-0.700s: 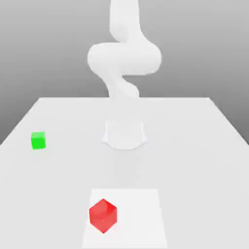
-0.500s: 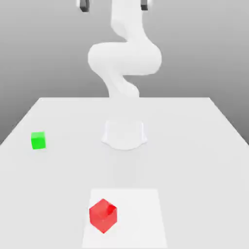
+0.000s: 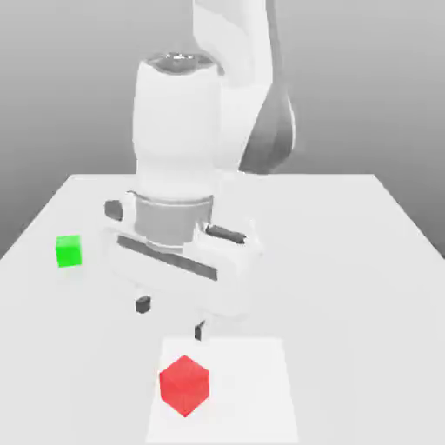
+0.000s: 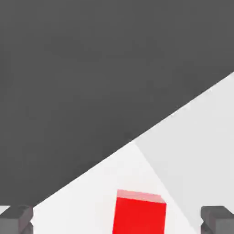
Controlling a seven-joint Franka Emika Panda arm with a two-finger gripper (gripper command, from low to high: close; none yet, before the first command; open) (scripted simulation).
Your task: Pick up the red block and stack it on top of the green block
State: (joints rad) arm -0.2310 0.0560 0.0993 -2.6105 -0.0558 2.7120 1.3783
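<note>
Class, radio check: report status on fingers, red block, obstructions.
Gripper fingers open, above red block, holding nothing. Green block apart, on table. Nothing between them.

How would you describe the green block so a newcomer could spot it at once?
Start at the white table under the robot arm. Near its edge on the exterior view's left sits the green block, alone. It is a small bright green cube; the only other cube is red.
</note>
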